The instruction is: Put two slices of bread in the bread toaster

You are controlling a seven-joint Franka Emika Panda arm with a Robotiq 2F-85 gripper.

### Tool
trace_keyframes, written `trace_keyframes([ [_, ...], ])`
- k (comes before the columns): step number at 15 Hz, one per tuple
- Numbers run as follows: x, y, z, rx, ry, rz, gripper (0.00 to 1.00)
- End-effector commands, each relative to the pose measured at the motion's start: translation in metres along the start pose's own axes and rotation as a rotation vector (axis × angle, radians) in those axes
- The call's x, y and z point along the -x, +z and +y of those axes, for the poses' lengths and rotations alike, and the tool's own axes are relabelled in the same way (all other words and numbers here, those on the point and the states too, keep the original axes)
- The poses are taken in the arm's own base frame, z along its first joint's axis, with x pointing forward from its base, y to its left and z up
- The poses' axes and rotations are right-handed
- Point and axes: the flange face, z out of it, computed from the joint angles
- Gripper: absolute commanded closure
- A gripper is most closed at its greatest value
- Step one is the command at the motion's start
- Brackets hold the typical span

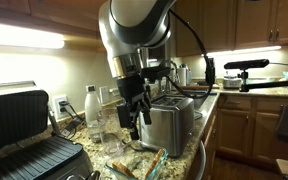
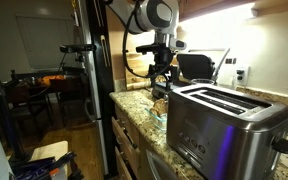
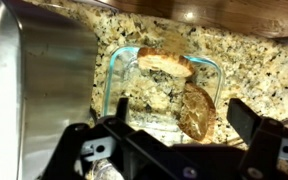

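Note:
Two tan-brown slices of bread lie in a clear glass dish (image 3: 112,75) on the speckled granite counter: one slice (image 3: 164,62) leans at the dish's far side and one slice (image 3: 198,112) lies at its right. My gripper (image 3: 181,112) hovers well above the dish, open and empty, with a finger on either side of the right slice. The brushed-steel bread toaster (image 1: 170,125) stands beside the dish; its two top slots show in an exterior view (image 2: 229,120) and its side fills the left of the wrist view (image 3: 34,90). In both exterior views the gripper (image 1: 134,112) (image 2: 161,88) hangs next to the toaster.
A large black ribbed contact grill (image 1: 24,140) stands at the counter's near end. A clear bottle (image 1: 92,105) stands by the wall behind the arm. A camera on a stand (image 1: 246,66) is further back. The counter edge (image 1: 202,150) drops to wooden cabinets.

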Motion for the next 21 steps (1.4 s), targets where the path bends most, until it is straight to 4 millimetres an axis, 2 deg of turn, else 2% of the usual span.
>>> trace_keyframes([
  [1, -0.006, 0.005, 0.001, -0.045, 0.024, -0.001, 0.0],
  [21, -0.043, 0.047, -0.01, -0.12, 0.007, -0.051, 0.0],
])
